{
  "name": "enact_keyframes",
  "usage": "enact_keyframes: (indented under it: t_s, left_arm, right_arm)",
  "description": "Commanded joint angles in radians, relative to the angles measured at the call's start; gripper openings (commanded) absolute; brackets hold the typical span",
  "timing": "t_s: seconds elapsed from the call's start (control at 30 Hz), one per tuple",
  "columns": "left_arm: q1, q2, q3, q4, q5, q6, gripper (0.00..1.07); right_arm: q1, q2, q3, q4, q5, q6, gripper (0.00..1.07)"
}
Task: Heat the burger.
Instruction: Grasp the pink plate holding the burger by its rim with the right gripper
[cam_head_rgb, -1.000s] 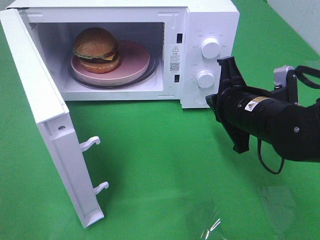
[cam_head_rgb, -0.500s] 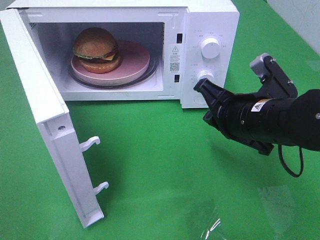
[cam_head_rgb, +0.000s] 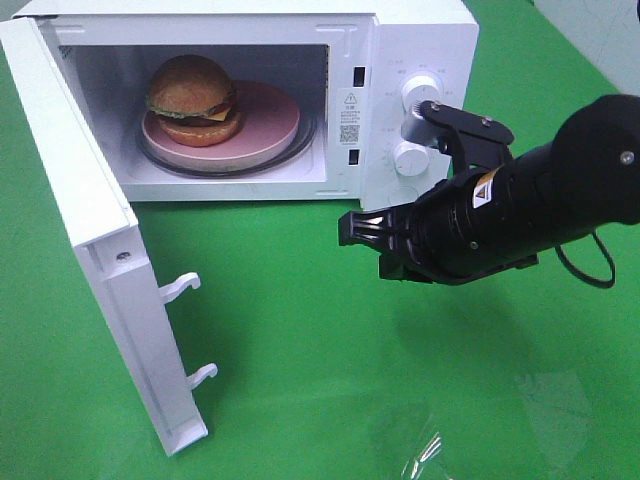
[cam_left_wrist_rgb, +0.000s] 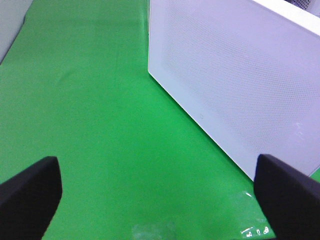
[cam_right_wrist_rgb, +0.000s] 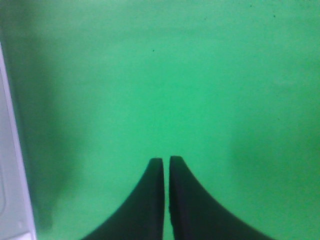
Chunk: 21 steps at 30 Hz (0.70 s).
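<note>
Two black grippers share our scene: the left gripper spread wide above the green cloth, the right gripper pinched together and empty, perhaps just clear of the cloth. Beyond the swung-open white door, we see the golden-bunned burger resting on a round pink plate inside the white microwave oven.

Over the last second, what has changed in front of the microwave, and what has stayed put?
The right tool, shut and empty, swung from the lower knob leftward across the front of the microwave, tips now toward the open door. Nothing was gripped or released. The burger, pink plate and door stayed put.
</note>
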Motion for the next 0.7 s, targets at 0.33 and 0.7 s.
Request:
enact_keyframes:
  t_s: [0.33, 0.7]
  left_arm:
    - [0.002, -0.005, 0.003, -0.005, -0.01, 0.0, 0.97]
    - [0.002, -0.005, 0.003, -0.005, -0.01, 0.0, 0.97]
  right_arm:
    - [-0.001, -0.009, -0.13, -0.154, 0.361, -0.384, 0.08]
    - [-0.001, -0.009, -0.164, -0.155, 0.433, -1.069, 0.23]
